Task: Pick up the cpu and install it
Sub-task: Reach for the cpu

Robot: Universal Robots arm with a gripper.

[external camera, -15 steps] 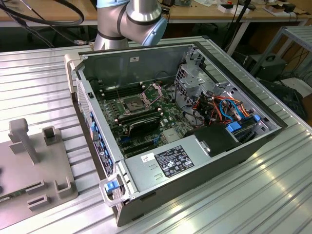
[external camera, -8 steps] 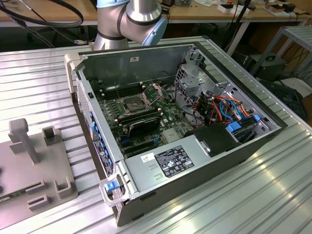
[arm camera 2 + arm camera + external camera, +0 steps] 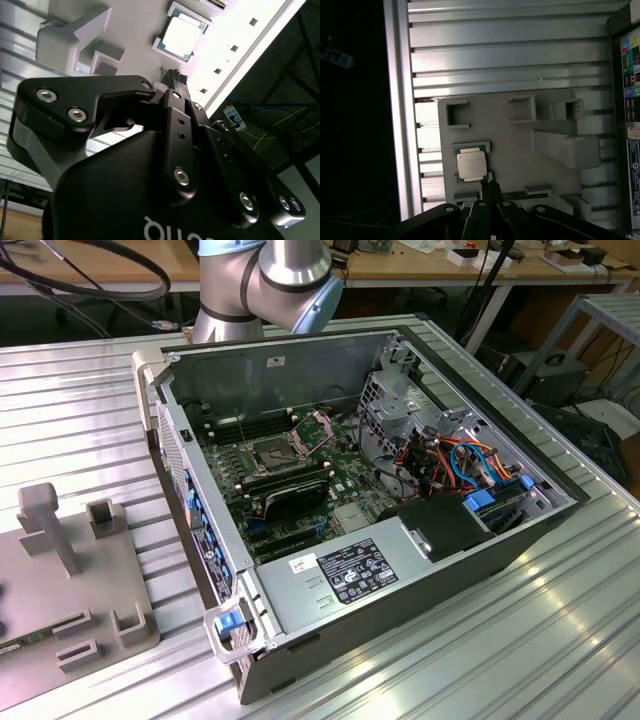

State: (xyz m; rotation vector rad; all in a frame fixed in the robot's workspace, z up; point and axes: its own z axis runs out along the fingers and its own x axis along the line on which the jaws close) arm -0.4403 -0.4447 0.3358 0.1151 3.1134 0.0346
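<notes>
While the pincer (image 3: 490, 186) hangs clenched and empty nearby, the cpu (image 3: 471, 165) looks light, stiff, fragile, best held by its edges.

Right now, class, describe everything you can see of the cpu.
The cpu is a small flat square chip with a dull silver-grey metal top on a slightly wider green-edged base. It lies flat, top up, seated in a shallow nest of the grey holder plate, which rests on the ribbed metal table. Nothing grips it: the gripper, fingers shut, hangs close by one corner.
</notes>
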